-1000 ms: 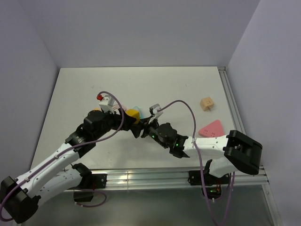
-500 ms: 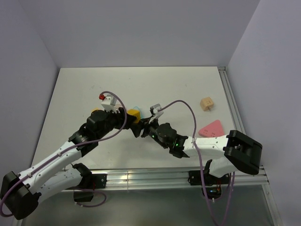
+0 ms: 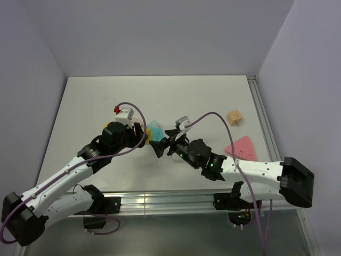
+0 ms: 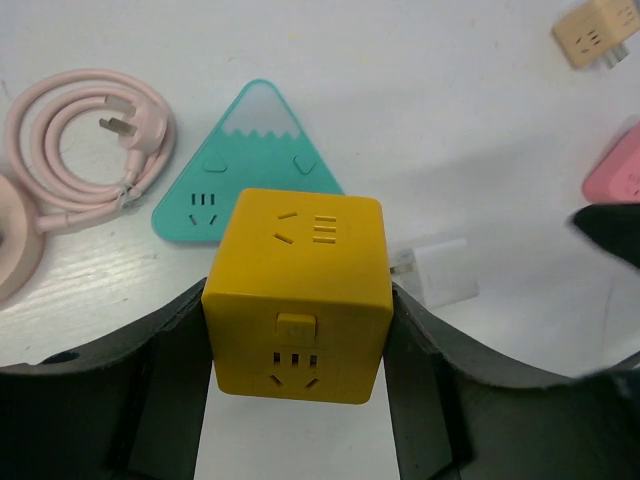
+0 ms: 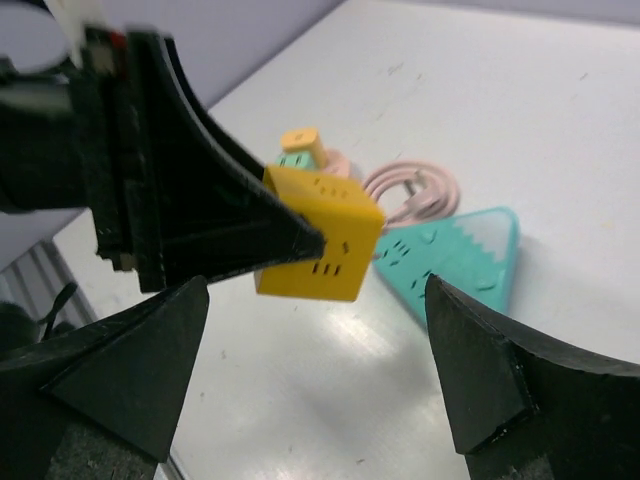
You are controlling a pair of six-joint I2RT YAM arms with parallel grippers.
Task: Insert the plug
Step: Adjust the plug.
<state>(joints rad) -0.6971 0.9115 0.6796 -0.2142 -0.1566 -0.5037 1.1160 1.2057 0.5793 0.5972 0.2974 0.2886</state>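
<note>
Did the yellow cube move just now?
Yes. Seen from above, the yellow cube went left and down in the picture, uncovering the teal triangle socket it mostly hid before. The left gripper holds it.

White table (image 3: 213, 96) — on it teal triangle (image 4: 255, 150), pink cable (image 4: 122, 128), white block (image 4: 440, 270), tan cube (image 3: 234, 117).

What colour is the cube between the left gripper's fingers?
The cube is yellow, shown best in the left wrist view.

Robot lab: walled white tabletop (image 3: 186, 96)
</note>
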